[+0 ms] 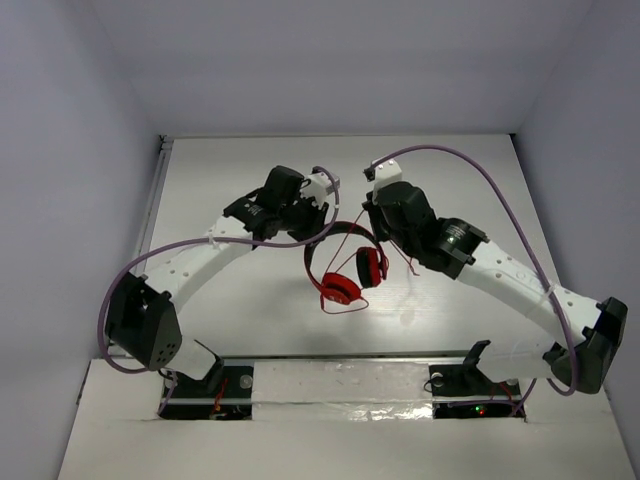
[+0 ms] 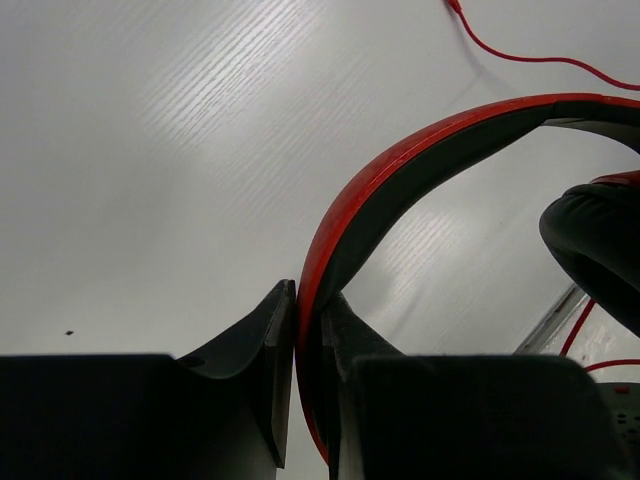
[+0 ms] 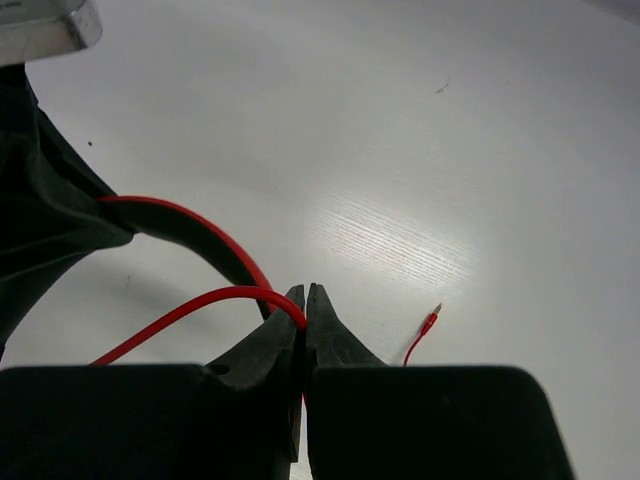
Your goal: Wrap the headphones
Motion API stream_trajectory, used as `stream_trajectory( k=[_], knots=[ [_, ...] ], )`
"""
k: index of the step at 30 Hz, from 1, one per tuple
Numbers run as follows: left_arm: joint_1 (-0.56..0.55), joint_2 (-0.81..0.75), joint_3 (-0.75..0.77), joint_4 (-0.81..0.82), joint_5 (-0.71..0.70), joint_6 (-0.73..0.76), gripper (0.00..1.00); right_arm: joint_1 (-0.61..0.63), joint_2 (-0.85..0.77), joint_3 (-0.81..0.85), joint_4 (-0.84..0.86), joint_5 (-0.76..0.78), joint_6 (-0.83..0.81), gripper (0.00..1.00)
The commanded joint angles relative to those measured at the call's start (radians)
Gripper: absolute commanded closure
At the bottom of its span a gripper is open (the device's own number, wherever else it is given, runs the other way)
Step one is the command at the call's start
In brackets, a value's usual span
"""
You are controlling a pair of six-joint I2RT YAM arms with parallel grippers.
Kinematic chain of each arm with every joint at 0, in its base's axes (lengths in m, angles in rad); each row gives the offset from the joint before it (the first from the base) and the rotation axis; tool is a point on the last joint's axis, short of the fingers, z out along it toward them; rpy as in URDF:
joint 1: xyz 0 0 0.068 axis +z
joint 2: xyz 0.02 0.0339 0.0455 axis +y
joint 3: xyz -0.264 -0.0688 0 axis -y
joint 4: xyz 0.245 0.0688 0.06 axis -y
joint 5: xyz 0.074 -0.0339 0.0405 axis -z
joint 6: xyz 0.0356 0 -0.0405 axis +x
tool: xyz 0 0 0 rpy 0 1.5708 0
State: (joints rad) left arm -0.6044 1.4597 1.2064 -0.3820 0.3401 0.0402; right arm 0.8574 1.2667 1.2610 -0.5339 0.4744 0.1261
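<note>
The headphones (image 1: 345,272) hang above the table between my two arms, red earcups low, black-and-red headband (image 1: 335,232) arching up. My left gripper (image 1: 318,213) is shut on the headband (image 2: 400,175), which passes between its jaws in the left wrist view. One dark earcup (image 2: 598,245) shows at the right there. My right gripper (image 1: 378,232) is shut on the thin red cable (image 3: 190,303), which loops leftward from the jaws. The cable's plug end (image 3: 430,322) hangs free just right of the right gripper (image 3: 304,300). A cable strand (image 1: 408,262) dangles below it.
Thick purple arm cables (image 1: 500,190) arc over both arms. The white table (image 1: 240,310) is walled left, right and behind. The arm bases (image 1: 470,385) sit at the near edge. A metal part (image 3: 45,25) shows top left in the right wrist view.
</note>
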Motion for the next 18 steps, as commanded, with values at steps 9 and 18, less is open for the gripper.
stream_trajectory(
  k=[9, 18],
  knots=[
    [0.058, -0.133, 0.013, 0.113, 0.137, -0.034, 1.00, -0.031, -0.061, -0.107, 0.155, 0.039, 0.067, 1.00],
    [0.133, -0.160, 0.028, 0.155, 0.232, -0.099, 1.00, -0.031, -0.109, -0.183, 0.252, -0.008, 0.118, 0.93]
  ],
)
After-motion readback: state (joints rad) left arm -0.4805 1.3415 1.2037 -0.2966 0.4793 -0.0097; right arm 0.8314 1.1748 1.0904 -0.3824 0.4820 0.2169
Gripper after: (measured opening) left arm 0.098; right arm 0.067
